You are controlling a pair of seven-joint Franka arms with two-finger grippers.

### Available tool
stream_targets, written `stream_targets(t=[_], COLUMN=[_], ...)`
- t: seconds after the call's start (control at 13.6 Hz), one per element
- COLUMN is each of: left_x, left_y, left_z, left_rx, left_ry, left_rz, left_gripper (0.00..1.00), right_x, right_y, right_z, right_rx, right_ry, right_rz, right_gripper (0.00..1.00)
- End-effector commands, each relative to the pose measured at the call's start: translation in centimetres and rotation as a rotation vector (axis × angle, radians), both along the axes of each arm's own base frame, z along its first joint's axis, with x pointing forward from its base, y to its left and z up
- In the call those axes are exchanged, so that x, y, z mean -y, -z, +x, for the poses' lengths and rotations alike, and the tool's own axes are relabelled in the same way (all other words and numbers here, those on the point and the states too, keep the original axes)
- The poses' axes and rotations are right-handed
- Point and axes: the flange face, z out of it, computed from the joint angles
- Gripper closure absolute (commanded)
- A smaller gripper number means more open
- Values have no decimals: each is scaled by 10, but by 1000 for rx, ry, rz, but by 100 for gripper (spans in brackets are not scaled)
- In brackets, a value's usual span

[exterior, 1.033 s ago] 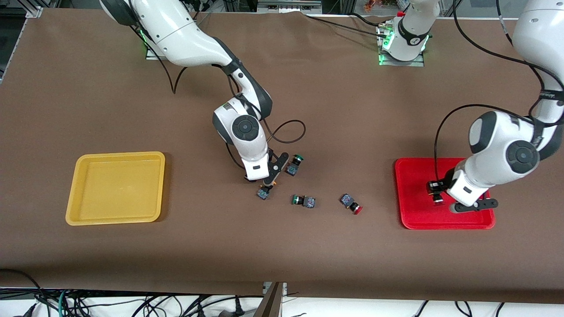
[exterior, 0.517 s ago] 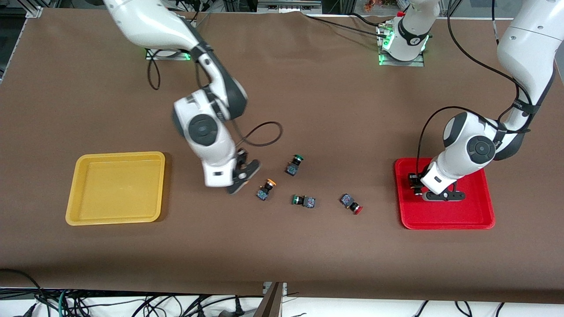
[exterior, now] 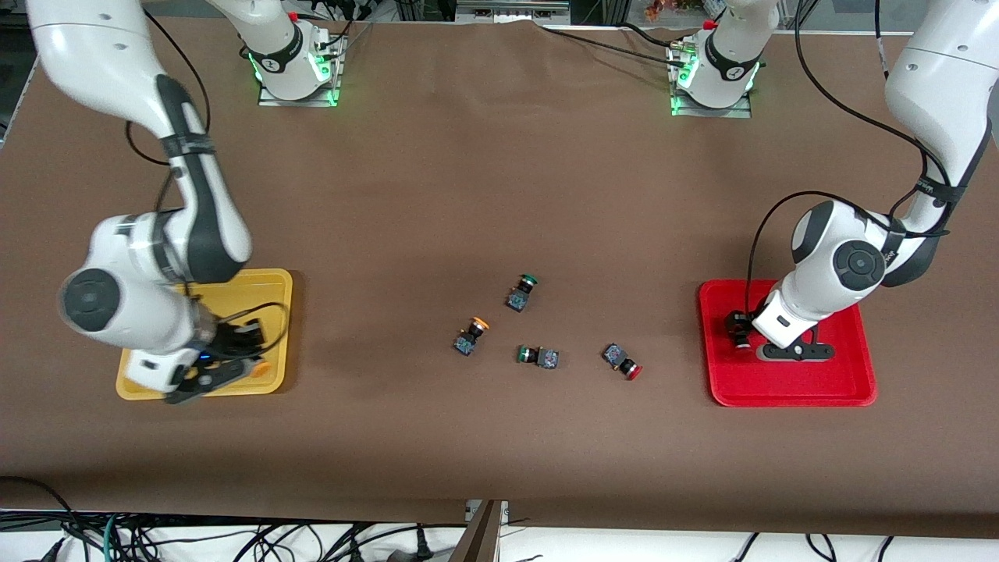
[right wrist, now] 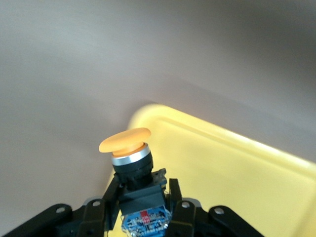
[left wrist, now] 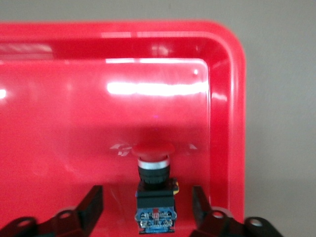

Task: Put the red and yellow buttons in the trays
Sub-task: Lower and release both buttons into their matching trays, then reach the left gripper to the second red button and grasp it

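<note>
The right gripper (right wrist: 143, 210) is clamped on the dark blocky body of a small yellow-orange-capped push-button switch (right wrist: 129, 158), its fingers (right wrist: 101, 207) pressed against both sides of the block. It hangs over the corner of the shallow yellow plastic tray (exterior: 148, 312) that lies toward the front camera and the table's middle.

The left gripper (left wrist: 147, 207) stands low in the shallow red plastic tray (exterior: 780, 390), its jaws spread wide with daylight on each side of a red-capped push-button switch (left wrist: 154, 170). That switch rests between the fingers (left wrist: 91, 202) on the tray floor, near the tray's rim on the side facing the yellow tray, untouched by either pad.

Between the red tray and the yellow tray, on the brown table cover (exterior: 499, 179), lie four more switches. A second red-capped switch (exterior: 622, 361) lies closest to the red tray. A green-capped switch (exterior: 537, 356) lies just beside it toward the yellow tray. A second yellow-orange-capped switch (exterior: 471, 336) follows. Another green-capped switch (exterior: 520, 293) sits farther from the front camera than these three.
</note>
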Motion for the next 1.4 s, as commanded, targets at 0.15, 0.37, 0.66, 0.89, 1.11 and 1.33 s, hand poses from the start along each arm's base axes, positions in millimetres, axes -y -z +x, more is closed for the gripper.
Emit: stream_targets(t=[0.15,0.37,0.66,0.89,1.11,1.33], left_x=[21,50,101,174,230,248], left_y=[-82,-134,-129,-109,-95,-64], left_z=[16,40,40,30,32,35], left_rx=[94,55,24,-15,-31,-8], left_ry=[11,-15,-103,-299,-537,-737], left_rz=[56,16,-54,-95,-129,-62], left_gripper=[0,0,0,0,0,0], right_x=[110,145,177,183,184,178], right_y=[46,68,89,105,113,115], right_z=[-11,-20,-28,-30,-33,-33], right_rx=[-74,-103,-107,-106,-95,-102], right_ry=[170,221,259,263,266,298], right_rz=[21,18,-4,-5,-5,-7], right_gripper=[94,94,94,93,88,88])
